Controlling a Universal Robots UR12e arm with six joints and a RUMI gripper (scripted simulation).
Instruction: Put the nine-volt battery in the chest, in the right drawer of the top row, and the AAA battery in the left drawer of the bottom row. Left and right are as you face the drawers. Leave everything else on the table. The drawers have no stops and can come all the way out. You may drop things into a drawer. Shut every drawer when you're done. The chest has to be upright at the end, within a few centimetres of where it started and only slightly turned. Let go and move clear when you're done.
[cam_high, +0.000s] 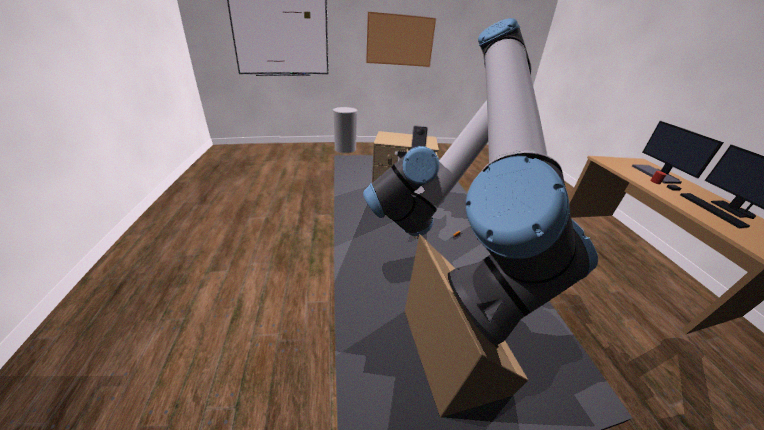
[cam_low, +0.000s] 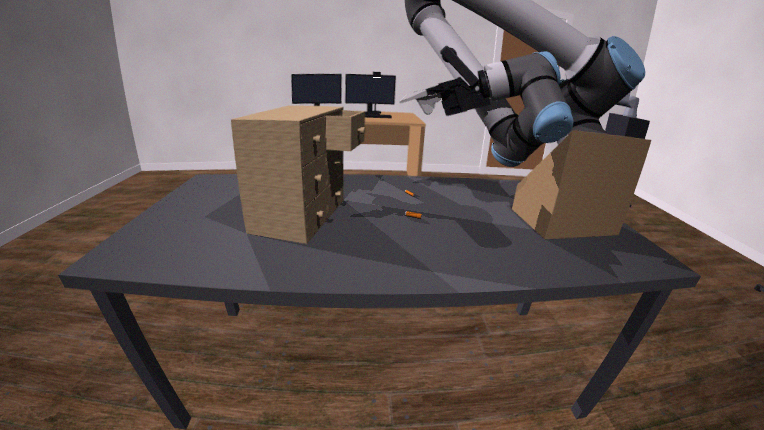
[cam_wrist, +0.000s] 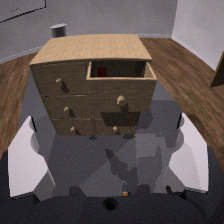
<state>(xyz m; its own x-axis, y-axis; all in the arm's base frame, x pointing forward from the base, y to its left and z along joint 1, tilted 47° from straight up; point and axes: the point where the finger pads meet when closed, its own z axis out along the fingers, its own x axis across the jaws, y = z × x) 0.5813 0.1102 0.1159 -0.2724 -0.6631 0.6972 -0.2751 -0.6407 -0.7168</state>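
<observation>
A grey rectangular table (cam_high: 368, 277) is seen running from the bottom centre up toward 12 o'clock. At its 12 o'clock end a light wooden chest of drawers (cam_high: 391, 139) is placed, partly covered by the blue, black and grey jointed robot arm (cam_high: 515, 101). A small orange cylindrical object (cam_high: 456, 233) is seen lying on the table, just to the 1 o'clock side of the centre. Toward 5 o'clock an open tan box (cam_high: 443, 325) is overlapped by the arm. A tan desk (cam_high: 668, 200) with two black monitors (cam_high: 681, 147) is placed at 3 o'clock. A grey cylinder (cam_high: 344, 130) is seen near the chest, on its 9 o'clock side. On the 12 o'clock wall a brown rectangular board (cam_high: 400, 38) is mounted.
</observation>
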